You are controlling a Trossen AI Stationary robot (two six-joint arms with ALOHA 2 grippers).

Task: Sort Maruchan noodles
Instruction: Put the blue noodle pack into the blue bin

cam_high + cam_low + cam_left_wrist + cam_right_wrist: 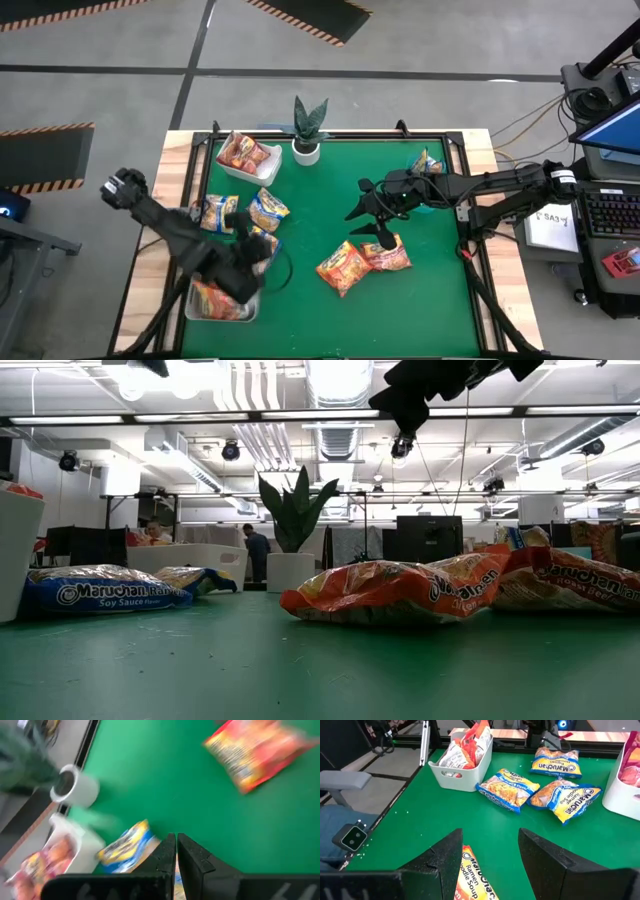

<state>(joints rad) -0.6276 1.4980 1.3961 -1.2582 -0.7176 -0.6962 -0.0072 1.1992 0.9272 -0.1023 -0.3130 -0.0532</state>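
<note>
The Maruchan noodles lie flat on the green table [330, 200]. Three blue-and-yellow packets [267, 210] are at the left and one [427, 162] is at the far right. Two orange-red packets [343, 268] lie near the middle. My left gripper [265, 255] hovers shut and empty above the left packets, one blue-and-yellow packet [125, 845] just below its fingertips [175, 845]. My right gripper [490, 855] hangs open above an orange-red packet [470, 877], touching nothing.
A white tray [222, 300] holding orange-red packets stands at the near left. Another white tray [245, 155] with packets is at the far left. A plant in a white pot [308, 135] stands at the far edge. Bare green surface lies mid-table.
</note>
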